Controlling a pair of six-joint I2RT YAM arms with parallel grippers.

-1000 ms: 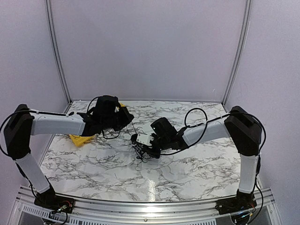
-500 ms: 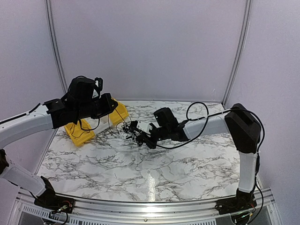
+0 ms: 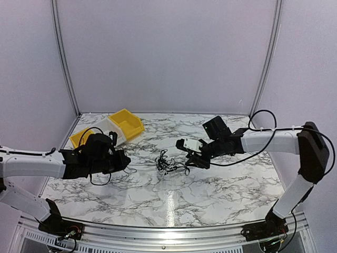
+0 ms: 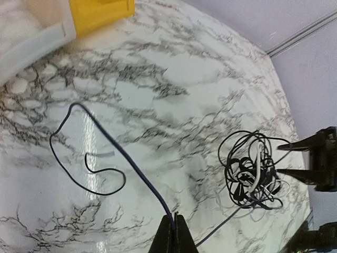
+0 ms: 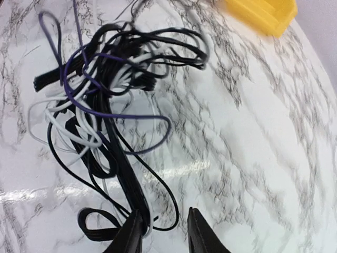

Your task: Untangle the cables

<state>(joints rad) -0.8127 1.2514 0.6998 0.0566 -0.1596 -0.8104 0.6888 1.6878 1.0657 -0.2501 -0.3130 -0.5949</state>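
The marble-patterned table (image 3: 174,203) runs back to the pale walls, and a metal rail (image 3: 168,232) lines its near edge at the bottom of the top view. The widest bare stretch is the lower middle of that view, in front of both arms. There is more open marble on the right side behind the right arm.

In the upper left of the top view, a yellow bin (image 3: 126,123), a white bin (image 3: 108,130) and a second yellow bin (image 3: 79,138) sit in a row near the table's left rear corner. What they hold cannot be told.

The cables (image 3: 166,163) lie in a tangled clump at the centre of the table, between the two grippers. The clump mixes black, white and purple strands.

The left gripper (image 3: 125,159) is at centre left, well apart from the clump, with its fingers pressed together. They pinch a loose cable (image 4: 113,145), a thin dark strand. One part curls away over the marble and the other trails to the clump.

The right gripper (image 3: 190,161) is just to the right of the clump, with its fingers spread. In its wrist view black strands lie against the finger on the left of the frame.
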